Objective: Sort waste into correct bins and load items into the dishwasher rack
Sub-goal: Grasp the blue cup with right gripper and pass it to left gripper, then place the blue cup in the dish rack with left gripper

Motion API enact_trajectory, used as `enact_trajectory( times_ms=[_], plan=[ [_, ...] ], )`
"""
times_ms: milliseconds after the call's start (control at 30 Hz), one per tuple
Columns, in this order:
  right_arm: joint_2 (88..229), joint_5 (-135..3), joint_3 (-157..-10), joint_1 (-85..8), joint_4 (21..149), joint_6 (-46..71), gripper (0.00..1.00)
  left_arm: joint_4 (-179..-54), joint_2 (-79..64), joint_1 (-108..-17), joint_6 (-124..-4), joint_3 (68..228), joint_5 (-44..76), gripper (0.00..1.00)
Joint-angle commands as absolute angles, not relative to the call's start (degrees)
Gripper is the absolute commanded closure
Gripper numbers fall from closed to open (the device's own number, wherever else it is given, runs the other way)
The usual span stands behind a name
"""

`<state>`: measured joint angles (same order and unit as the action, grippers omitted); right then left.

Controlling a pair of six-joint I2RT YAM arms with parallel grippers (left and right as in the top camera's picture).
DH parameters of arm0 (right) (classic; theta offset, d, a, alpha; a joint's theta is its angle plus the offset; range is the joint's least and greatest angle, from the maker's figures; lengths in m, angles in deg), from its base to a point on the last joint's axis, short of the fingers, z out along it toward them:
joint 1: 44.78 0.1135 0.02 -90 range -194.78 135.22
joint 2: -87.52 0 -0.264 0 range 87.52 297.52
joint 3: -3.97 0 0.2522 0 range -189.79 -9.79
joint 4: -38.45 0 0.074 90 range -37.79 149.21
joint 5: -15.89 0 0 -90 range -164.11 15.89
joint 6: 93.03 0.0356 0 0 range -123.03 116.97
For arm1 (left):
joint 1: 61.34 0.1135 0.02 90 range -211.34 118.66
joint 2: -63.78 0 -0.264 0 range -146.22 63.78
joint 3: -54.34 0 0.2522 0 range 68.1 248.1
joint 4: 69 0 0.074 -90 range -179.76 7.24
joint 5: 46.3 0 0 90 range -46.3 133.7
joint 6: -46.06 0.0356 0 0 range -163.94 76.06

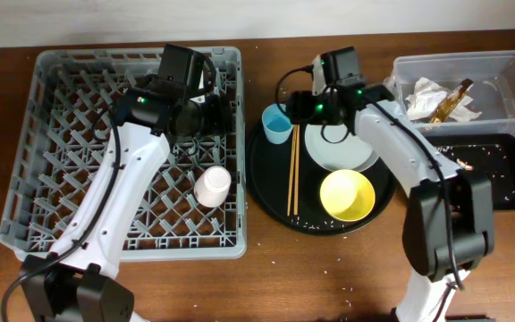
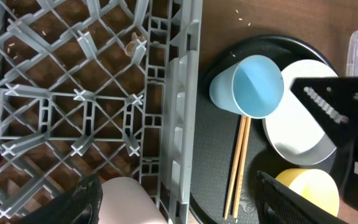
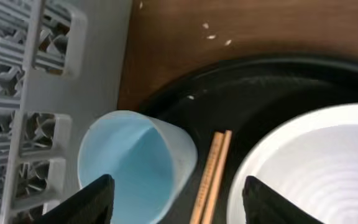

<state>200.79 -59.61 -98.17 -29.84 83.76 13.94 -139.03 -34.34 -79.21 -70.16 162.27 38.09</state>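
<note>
The grey dishwasher rack fills the left side, and a pinkish-white cup lies in it near its right edge. On the round black tray are a light blue cup, two chopsticks, a pale grey plate and a yellow bowl. My left gripper is open and empty above the rack's right edge. My right gripper is open and empty above the blue cup and chopsticks. Crumpled paper and a brown scrap lie in the clear tub.
A shallow black rectangular tray with scattered white grains lies at the right, in front of the clear tub. A few grains lie on the brown table. In the left wrist view the right gripper hangs over the plate.
</note>
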Motion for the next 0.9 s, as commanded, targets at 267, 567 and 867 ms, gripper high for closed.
enact_trajectory(
  times_ms=[267, 567, 867],
  plan=[
    [198.65, -37.43, -99.17, -36.66, 84.48, 18.95, 0.96, -138.51, -33.93, -76.48, -70.55, 163.23, 21.15, 0.15],
    [194.36, 4.96, -99.17, -41.27, 73.53, 20.59, 0.96, -113.24, -38.39, -71.17, -63.56, 155.87, -31.15, 0.01],
    [194.65, -6.37, -99.04, -32.59, 69.31, 22.36, 0.96, -102.95, -41.77, -71.17, -69.00, 155.89, -38.04, 0.06]
  ],
)
